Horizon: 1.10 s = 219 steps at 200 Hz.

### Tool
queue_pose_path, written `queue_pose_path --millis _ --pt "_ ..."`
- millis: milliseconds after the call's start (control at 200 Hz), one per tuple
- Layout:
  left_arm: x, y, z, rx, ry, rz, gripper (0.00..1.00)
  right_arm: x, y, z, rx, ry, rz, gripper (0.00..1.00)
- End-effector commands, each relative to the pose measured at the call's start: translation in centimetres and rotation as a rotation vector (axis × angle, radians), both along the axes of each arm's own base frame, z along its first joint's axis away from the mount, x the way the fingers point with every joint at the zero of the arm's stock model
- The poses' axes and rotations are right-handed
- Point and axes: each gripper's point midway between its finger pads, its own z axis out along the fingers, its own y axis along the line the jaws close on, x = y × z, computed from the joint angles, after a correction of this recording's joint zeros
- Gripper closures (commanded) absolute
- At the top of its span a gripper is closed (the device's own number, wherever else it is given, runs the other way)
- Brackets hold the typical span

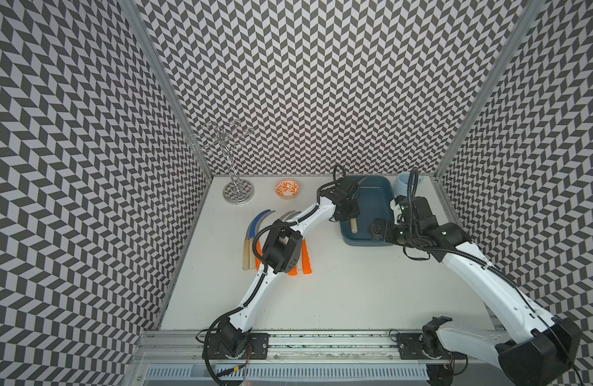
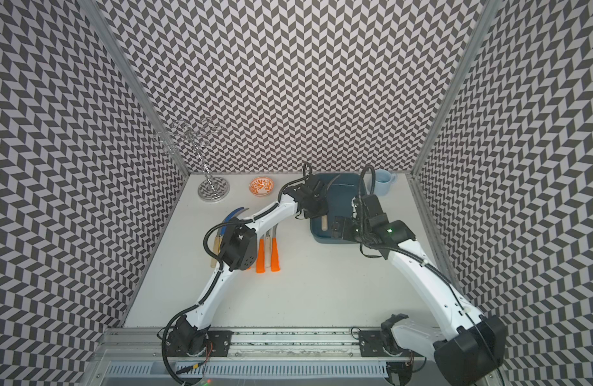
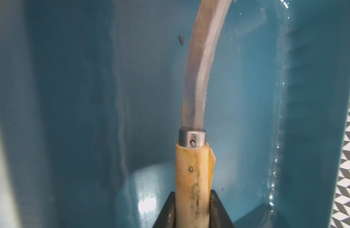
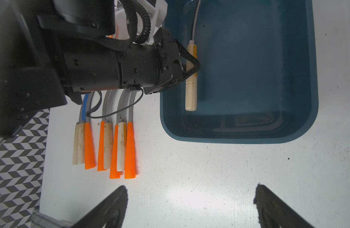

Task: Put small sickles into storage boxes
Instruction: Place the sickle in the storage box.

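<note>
While the left gripper (image 4: 192,65) reaches into the blue tray (image 4: 168,118), it holds a sickle (image 4: 190,94) by its pale wooden handle. Its two black fingers (image 3: 217,205) sit snug against both sides of the handle. The sickle is inside the tray, close to the tray's left long wall. Its handle end points at the tray's near end. Its grey curved blade (image 3: 197,79) runs toward the tray's far end. I cannot tell if the sickle lies on the tray floor or hangs just above it.

The right gripper (image 4: 190,186) is by the tray's near right corner. Its fingers stand wide apart and nothing is between them.

More sickles (image 4: 111,142) lie in a row on the white table (image 1: 338,294), to the left of the tray and apart from it. They lie side by side and some touch. Some have orange handles (image 1: 307,259) and some have pale wooden ones. One has a blue blade (image 1: 256,222). The left arm hides part of the row in both top views.

A light blue mug (image 1: 405,183) stands just beside the tray's far right corner. A small orange bowl (image 1: 287,188) sits left of the tray's far end. A shiny wire stand (image 1: 238,192) is farther left of the tray than the bowl.
</note>
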Motion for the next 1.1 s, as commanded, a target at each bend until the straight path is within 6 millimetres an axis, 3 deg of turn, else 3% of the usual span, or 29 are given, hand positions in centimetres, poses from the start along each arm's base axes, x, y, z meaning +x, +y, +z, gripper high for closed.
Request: queue_pose_path --millis 0,75,200,421,501,611,841,1092 --pt "0.3 -0.9 0.3 -0.028 -0.016 0.002 0.65 0.3 -0.1 1.0 0.015 -0.047 0.007 0.00" --pt "0.4 -0.8 0.5 -0.029 -0.018 0.001 0.59 0.4 0.0 0.9 0.018 -0.044 0.008 0.00" --pt "0.3 -1.0 1.0 -0.046 -0.012 0.002 0.58 0.6 -0.1 1.0 0.020 -0.046 0.007 0.00" --pt "0.3 -0.9 5.1 -0.093 -0.050 0.002 0.44 0.8 -0.2 1.5 0.018 -0.057 0.009 0.01" --pt "0.1 -0.5 6.7 -0.097 -0.065 0.002 0.32 0.8 -0.2 1.5 0.006 -0.062 0.015 0.00" --pt "-0.5 0.3 8.2 -0.088 -0.079 0.007 0.01 0.9 -0.1 1.8 0.005 -0.069 0.029 0.00" --pt "-1.9 1.9 11.7 -0.093 -0.109 0.010 0.00 0.9 0.6 1.7 0.035 -0.059 0.048 0.00" --pt "-3.6 6.2 14.4 -0.041 -0.144 0.050 0.00 0.4 1.6 0.9 0.080 -0.008 0.077 0.00"
